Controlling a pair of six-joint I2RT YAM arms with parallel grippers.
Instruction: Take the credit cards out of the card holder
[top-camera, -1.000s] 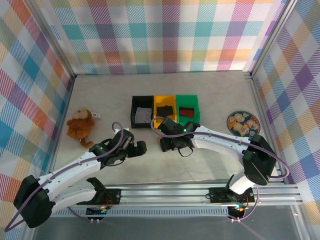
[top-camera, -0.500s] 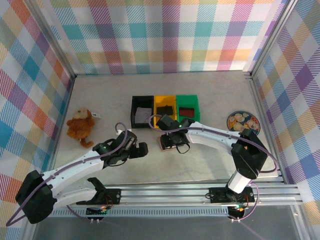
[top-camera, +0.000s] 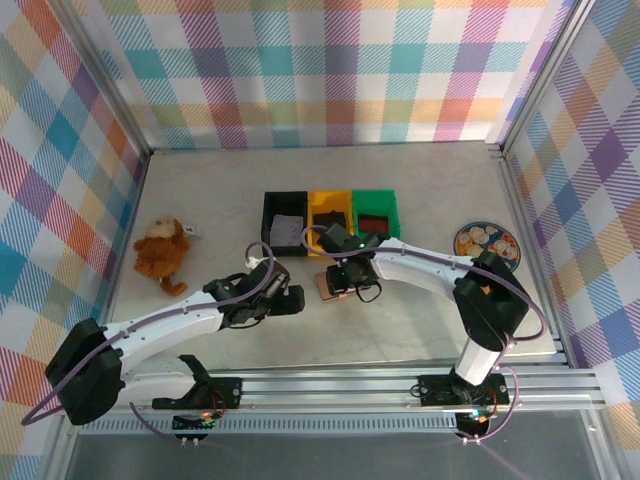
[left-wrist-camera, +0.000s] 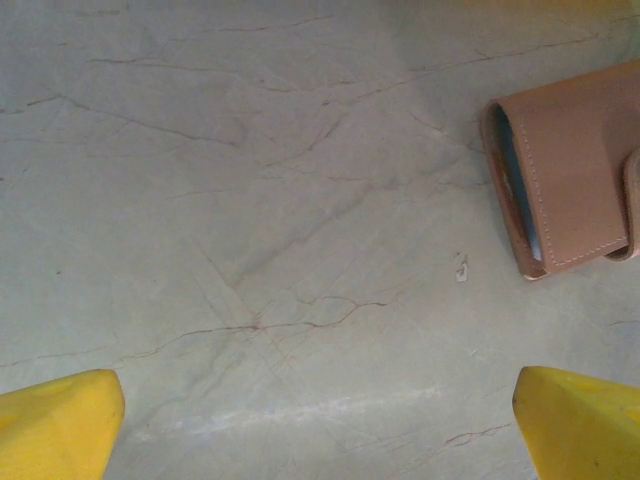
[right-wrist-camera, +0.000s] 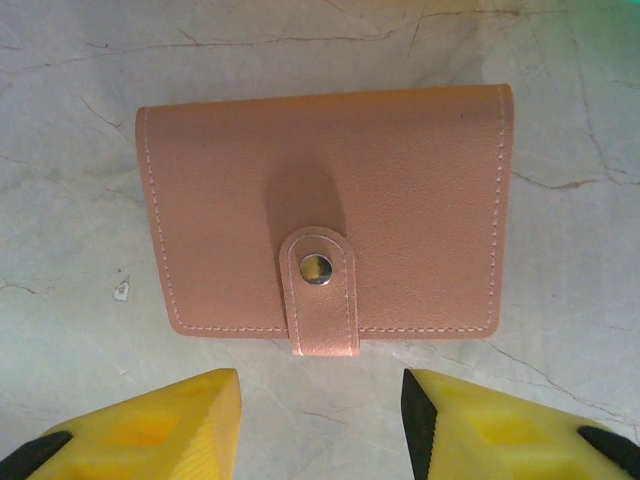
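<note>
The left tool (left-wrist-camera: 320, 430) is spread wide, empty, near the card holder (right-wrist-camera: 325, 210), which is snapped shut on the desk (left-wrist-camera: 250, 200). The right tool (right-wrist-camera: 320, 425) is set narrower, empty, over it. The card holder may be pushed aside if the strap (right-wrist-camera: 320, 300) is missed.

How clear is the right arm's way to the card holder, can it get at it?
Probably yes. The right gripper hangs just above the card holder, jaws apart, with nothing in between. The holder lies flat and snapped shut on the table.
</note>
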